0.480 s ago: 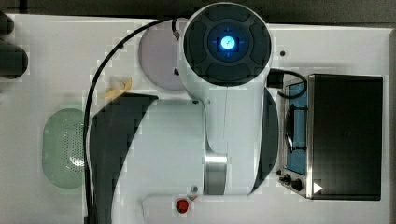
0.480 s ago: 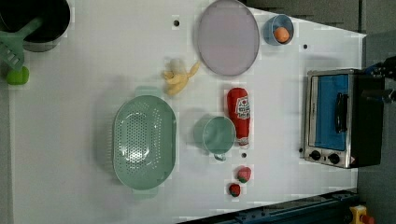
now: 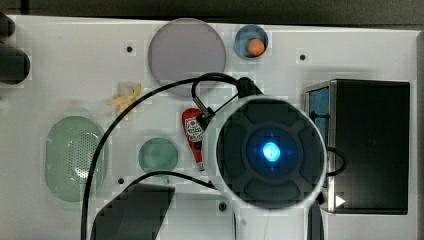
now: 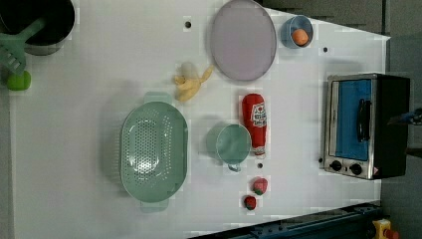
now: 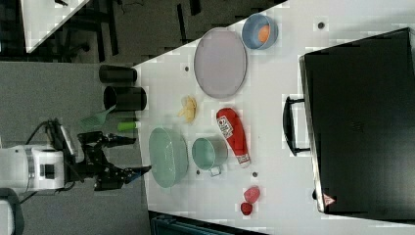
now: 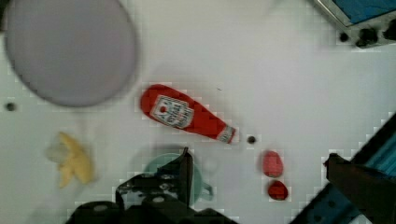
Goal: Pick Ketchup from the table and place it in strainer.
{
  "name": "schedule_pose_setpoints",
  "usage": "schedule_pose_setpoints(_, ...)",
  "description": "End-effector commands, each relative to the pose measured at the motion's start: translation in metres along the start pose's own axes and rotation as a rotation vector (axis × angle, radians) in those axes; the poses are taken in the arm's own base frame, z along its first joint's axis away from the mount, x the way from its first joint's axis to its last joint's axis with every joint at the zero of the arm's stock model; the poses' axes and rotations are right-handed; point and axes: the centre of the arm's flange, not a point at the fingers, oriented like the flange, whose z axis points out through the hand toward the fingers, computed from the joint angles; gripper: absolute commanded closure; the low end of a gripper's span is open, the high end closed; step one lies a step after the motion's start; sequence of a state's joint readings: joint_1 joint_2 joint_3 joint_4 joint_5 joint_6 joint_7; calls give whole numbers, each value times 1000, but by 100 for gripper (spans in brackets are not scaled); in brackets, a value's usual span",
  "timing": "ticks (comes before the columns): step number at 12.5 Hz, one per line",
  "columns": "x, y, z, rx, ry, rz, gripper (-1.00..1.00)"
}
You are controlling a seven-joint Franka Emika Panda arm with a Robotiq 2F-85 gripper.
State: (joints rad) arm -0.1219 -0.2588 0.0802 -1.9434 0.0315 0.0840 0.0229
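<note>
The Ketchup (image 4: 255,122) is a red bottle with a white label, lying flat on the white table beside the teal cup (image 4: 230,144). I also see the Ketchup (image 6: 184,113) in the wrist view, the Ketchup (image 5: 233,129) in the right view, and the Ketchup (image 3: 194,135) in the top view, half covered there by the arm's round head (image 3: 270,150). The strainer (image 4: 153,149), pale green and oval with rows of holes, sits empty on the cup's other side. My gripper (image 6: 259,156) is open, holds nothing and hangs well above the table, clear of the bottle. The right view shows the gripper (image 5: 132,155) spread wide.
A toaster oven (image 4: 366,124) stands at the left view's right. A grey plate (image 4: 243,40), a blue bowl (image 4: 297,32) holding an orange ball, a banana peel (image 4: 189,84), two red lumps (image 4: 259,185) and a black pot (image 4: 40,20) with a green spatula surround the bottle.
In the top view the arm's head has shifted from near the plate down toward the oven, uncovering the plate and bowl. The table's objects have not moved.
</note>
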Motion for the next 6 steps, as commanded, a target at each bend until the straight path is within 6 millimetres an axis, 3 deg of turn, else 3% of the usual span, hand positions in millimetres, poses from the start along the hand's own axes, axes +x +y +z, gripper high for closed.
schedule_pose_setpoints(1, 5, -22, 53, -54, -55, -206, -100)
schedule_pose_setpoints(6, 6, -58, 145, -37, -62, -731, -100)
